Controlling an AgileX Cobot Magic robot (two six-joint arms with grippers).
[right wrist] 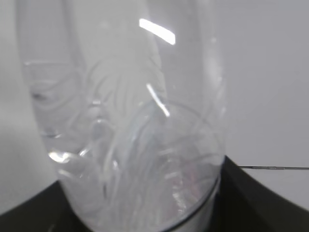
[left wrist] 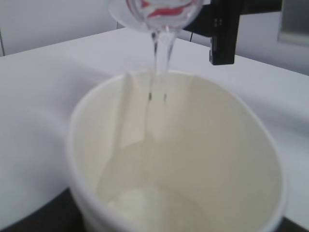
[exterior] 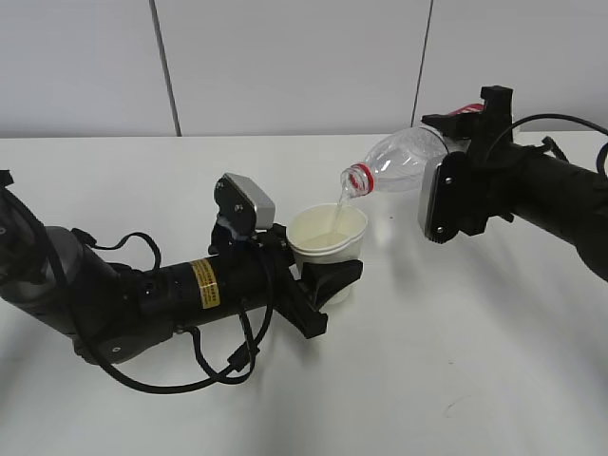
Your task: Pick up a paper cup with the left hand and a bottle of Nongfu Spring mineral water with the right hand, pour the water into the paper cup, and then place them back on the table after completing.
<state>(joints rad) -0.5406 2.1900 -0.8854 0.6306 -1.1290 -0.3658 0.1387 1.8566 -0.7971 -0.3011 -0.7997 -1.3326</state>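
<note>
L wrist view shows water (left wrist: 161, 53) entering paper cup (left wrist: 193, 159); R wrist only bottle (right wrist: 140, 135).

Tilted clear bottle (exterior: 404, 160) pours water (exterior: 336, 207) into white paper cup (exterior: 329, 241) (held).

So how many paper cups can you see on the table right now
1. The paper cup sits near the table's middle, gripped by the left end effector, under the tilted bottle's mouth. None seems hidden.

Yellow label (exterior: 204, 282) on left arm: print unreadable.
</note>
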